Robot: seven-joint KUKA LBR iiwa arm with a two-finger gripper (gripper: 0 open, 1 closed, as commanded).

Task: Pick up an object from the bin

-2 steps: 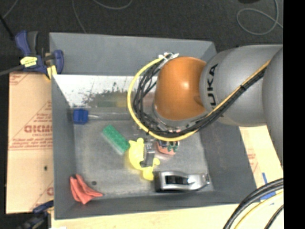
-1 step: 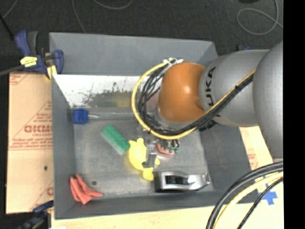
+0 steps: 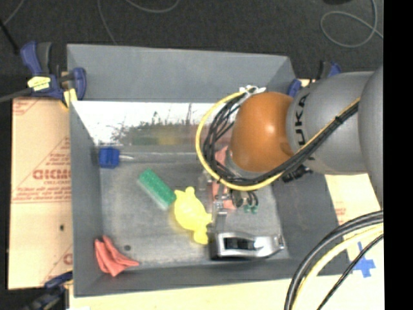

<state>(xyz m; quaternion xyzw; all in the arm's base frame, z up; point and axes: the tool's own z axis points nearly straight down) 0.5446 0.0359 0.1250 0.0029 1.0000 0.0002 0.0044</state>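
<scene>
End effector hung low in the bin; grip state unreadable. Yellow toy lay just beside it, green block beyond.

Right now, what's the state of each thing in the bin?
gripper: low, at the yellow toy's right edge
yellow toy: lying flat in the middle
green block: lying slanted, left of the toy
pink floppy thing: crumpled, near-left corner
silver and black thing: lying by the near wall
blue piece: at the left wall
</scene>
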